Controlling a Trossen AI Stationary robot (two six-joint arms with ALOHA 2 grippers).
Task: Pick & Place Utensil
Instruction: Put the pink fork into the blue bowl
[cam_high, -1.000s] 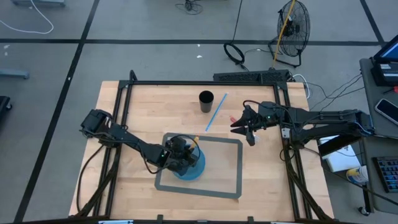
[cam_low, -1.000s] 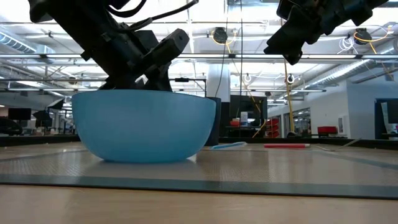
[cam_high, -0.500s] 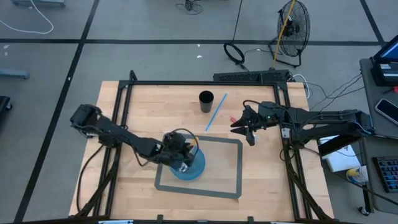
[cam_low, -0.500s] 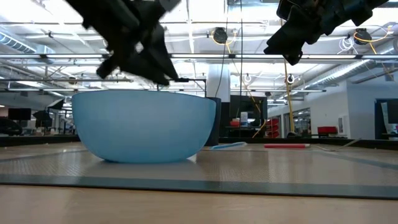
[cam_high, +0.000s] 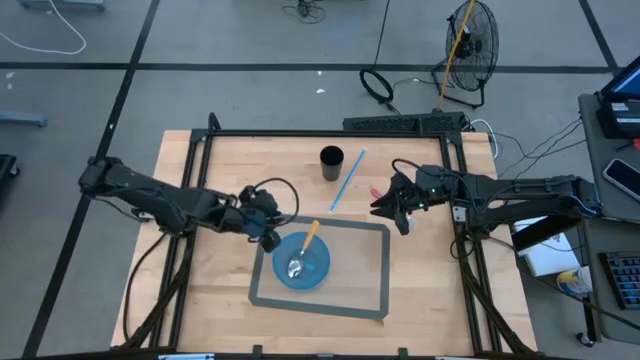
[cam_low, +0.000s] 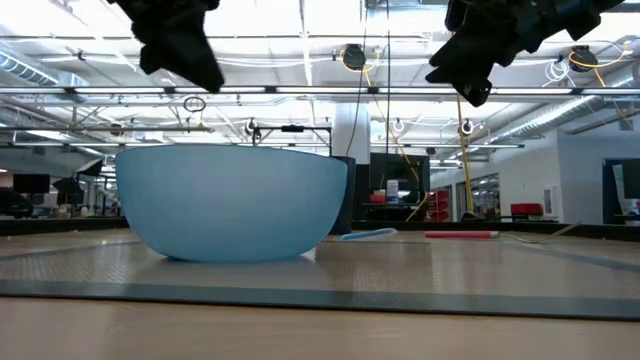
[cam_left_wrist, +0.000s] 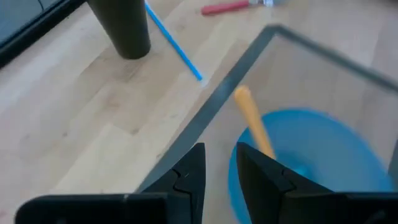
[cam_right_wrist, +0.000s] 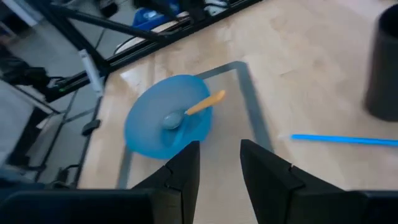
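A blue bowl (cam_high: 312, 270) stands on a grey-edged mat (cam_high: 385, 270); it also shows as the bowl (cam_low: 230, 200), the bowl (cam_right_wrist: 146, 134) and the bowl (cam_left_wrist: 323, 155). A spoon (cam_high: 304, 250) with an orange handle lies in it, its metal end on the bowl's floor and its handle (cam_left_wrist: 252, 119) leaning on the far rim. The spoon (cam_right_wrist: 189, 111) shows in the right wrist view too. My left gripper (cam_high: 268, 226) hovers open just left of the bowl, up high (cam_low: 175, 40). My right gripper (cam_high: 386, 206) hangs open above the wood right of the mat's far corner.
A black cup (cam_high: 331, 162) stands near the far edge, with a blue straw (cam_high: 347, 180) lying beside it and a red-handled utensil (cam_high: 376, 190) under the right gripper. The black frame rails (cam_high: 200, 150) run along the table's sides. Bare wood lies left of the mat.
My left gripper has drawn back from above the bowl toward the table's left and slightly far, rising above the rim. The spoon, hidden under it before, now lies uncovered in the bowl. The right arm has kept still.
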